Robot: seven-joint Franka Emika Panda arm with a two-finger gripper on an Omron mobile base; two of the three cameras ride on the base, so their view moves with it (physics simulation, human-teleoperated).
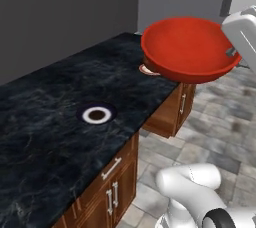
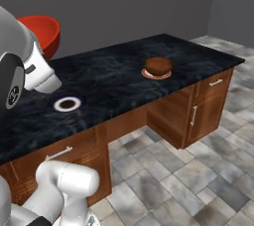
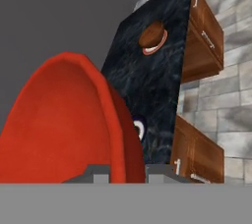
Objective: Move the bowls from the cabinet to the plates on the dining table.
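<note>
The gripper (image 3: 127, 171) is clenched on the rim of the red bowl (image 1: 187, 47), holding it in the air above the near side of the table (image 1: 45, 122), with one finger (image 3: 101, 173) on each side of the wall. Carried by its edge alone, the bowl could swing or slip from the grasp if the arm moves fast, and its wide body may hide the navy plate (image 1: 96, 115) below it on the way down, so it could land off-centre or knock the plate aside. That plate, with its white ring, lies bare on the black marbled top near the front edge. Farther along, the brown bowl (image 2: 158, 65) already sits on the orange-rimmed plate (image 2: 157, 75), well apart from the navy one. Brown wooden drawers (image 2: 211, 96) with silver handles run beneath the slab, on a grey stone-tiled floor (image 2: 198, 185) backed by plain grey walls (image 2: 124, 2).
</note>
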